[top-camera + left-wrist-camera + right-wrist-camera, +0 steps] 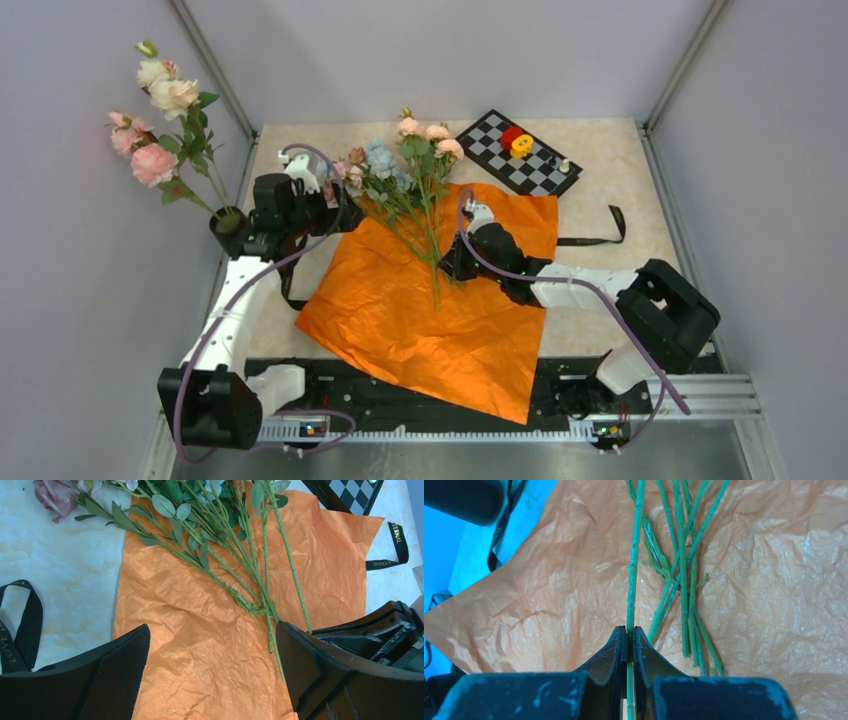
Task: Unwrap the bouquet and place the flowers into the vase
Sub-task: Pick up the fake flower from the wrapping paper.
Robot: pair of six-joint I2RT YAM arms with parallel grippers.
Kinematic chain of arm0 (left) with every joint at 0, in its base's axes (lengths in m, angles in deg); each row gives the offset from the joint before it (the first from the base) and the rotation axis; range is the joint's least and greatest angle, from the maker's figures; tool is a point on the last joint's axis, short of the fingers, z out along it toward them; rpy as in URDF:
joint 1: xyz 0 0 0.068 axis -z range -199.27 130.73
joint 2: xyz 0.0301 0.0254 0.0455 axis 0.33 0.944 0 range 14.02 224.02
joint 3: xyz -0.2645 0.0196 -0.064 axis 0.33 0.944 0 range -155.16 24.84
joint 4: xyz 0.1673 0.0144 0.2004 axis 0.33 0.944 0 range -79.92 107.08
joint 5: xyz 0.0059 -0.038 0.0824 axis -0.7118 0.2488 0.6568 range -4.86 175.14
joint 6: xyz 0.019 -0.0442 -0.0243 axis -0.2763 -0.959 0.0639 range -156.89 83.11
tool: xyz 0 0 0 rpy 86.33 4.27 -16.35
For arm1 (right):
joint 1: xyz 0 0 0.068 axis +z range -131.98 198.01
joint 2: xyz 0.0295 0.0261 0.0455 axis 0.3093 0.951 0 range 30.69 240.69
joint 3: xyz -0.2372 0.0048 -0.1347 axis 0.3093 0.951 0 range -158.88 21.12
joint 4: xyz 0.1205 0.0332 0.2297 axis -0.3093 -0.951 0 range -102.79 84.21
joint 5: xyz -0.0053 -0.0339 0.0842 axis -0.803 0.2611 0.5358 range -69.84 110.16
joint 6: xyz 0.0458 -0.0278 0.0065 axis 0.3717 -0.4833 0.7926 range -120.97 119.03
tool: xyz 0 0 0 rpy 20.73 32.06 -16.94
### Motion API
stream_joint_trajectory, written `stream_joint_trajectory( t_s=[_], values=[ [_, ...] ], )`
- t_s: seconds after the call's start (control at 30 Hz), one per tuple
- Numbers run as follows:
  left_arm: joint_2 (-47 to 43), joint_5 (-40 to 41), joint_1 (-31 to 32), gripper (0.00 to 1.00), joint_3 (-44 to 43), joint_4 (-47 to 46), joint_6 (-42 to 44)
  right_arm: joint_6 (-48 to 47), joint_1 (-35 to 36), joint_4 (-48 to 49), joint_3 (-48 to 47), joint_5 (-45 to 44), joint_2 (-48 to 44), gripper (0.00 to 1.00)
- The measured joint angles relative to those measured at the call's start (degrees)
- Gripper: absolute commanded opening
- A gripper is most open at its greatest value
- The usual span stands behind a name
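Just to the left of my left gripper [338,208] stands the black vase [228,222], upright at the table's left edge, with tall pink and white roses [155,120] rising from it. My left jaws are spread wide and hold nothing. Between them, in the left wrist view, the orange paper [200,630] lies opened out flat and crinkled. A loop of black ribbon [20,625] rests on the bare table outside my left finger.

The flowers [400,160] lie loose on the paper. Their heads are ahead of my left jaws, toward the far edge, and their thin green stems draw together ahead of my right gripper [630,635]. My right jaws are pressed together on one stem [634,570], which runs straight out from between the fingertips. The other stems lie on the paper just to the left of those jaws, not gripped.

To the right of my right gripper a second ribbon [590,240] lies on the table beside the paper's edge. Farther off is a chessboard [520,150] carrying a few small pieces.
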State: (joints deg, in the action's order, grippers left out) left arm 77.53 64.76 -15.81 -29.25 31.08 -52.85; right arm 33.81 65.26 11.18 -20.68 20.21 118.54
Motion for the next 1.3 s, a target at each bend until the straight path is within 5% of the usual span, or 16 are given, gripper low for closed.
stream_joint_trajectory(
  t_s=[0.7, 0.87, 1.13, 1.3],
  values=[
    [-0.2, -7.2, 0.0, 0.99, 0.0, -5.8, -11.1, -3.0, 0.0, 6.2, 1.0, 3.3, -14.9, 0.00],
    [-1.3, -11.9, 0.0, 0.99, -0.5, -12.9, -19.4, -3.9, 0.0, 9.7, 1.0, 5.9, -20.2, 0.00],
    [-0.7, -21.2, 0.0, 0.99, -1.7, -37.1, -38.7, -4.8, 0.0, 12.1, 1.1, 10.5, -23.3, 0.00],
    [1.2, -22.3, 0.0, 0.99, -4.0, -43.8, -43.2, -4.7, 0.0, 13.9, 2.1, 13.7, -23.9, 0.00]
  ],
)
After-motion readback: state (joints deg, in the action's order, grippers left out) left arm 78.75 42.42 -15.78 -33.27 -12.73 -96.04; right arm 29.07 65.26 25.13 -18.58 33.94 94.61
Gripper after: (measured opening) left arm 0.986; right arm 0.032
